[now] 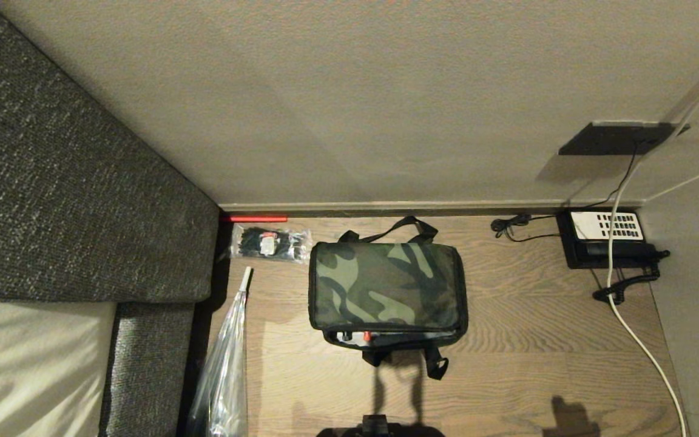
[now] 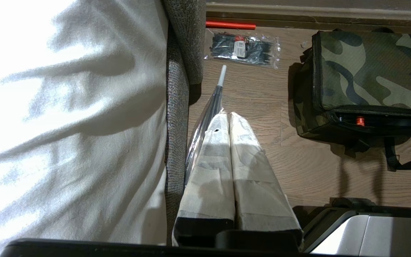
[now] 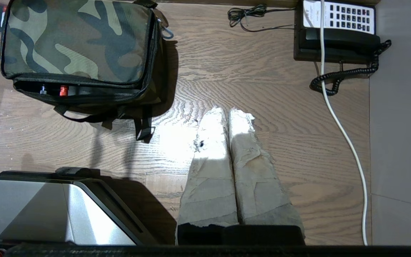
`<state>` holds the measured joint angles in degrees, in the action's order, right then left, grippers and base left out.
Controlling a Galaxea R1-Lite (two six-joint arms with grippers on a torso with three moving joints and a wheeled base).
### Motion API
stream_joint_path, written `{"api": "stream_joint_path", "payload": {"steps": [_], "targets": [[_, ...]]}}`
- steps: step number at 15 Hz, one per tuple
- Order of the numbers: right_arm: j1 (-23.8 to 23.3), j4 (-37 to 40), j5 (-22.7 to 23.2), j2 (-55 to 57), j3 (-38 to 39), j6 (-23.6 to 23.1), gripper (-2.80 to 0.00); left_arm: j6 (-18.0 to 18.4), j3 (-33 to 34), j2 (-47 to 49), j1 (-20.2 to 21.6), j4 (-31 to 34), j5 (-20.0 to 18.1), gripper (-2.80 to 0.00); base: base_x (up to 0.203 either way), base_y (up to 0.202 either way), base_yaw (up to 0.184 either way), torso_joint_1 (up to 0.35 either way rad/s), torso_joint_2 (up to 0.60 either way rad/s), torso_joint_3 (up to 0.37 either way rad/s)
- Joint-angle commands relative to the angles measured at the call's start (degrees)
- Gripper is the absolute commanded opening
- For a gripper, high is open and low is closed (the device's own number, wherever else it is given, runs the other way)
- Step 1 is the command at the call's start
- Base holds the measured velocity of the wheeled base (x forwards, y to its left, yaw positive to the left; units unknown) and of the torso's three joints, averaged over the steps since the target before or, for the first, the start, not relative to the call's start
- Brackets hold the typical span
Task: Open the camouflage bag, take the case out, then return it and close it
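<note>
Camouflage bag (image 1: 388,285) resting mid-floor near the far skirting, lid down but front edge gaping, a red dot (image 3: 64,90) showing in the slot. Left gripper (image 2: 227,116) by the bed (image 2: 66,107), fingers pressed together, empty. Right gripper (image 3: 230,111) over bare wooden floor (image 3: 262,89) between bag and telephone (image 3: 337,32), fingers together, gripping nothing.

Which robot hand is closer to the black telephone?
Right. The right gripper hangs over bare floor between the camouflage bag and telephone; the left gripper is beyond the bag.

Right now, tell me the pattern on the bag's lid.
Green camouflage on the camouflage bag lid, clearest in the right wrist view.
</note>
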<state>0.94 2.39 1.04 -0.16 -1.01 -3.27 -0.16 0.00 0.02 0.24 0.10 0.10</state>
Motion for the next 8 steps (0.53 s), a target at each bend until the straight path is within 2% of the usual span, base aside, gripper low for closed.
{"api": "stream_joint_path", "payload": {"steps": [1,8], "targets": [[0.03,0.16,0.02,-0.02,-0.03,-0.03,-2.80,-0.02,0.09,-0.11,0.02,-0.01,-0.01,-2.80,0.000,0.000,0.000,0.000,0.00,0.000],[0.03,0.16,0.02,-0.02,0.03,0.00,-2.80,-0.16,0.09,-0.11,0.02,-0.01,0.02,-2.80,0.000,0.000,0.000,0.000,0.00,0.000]]}}
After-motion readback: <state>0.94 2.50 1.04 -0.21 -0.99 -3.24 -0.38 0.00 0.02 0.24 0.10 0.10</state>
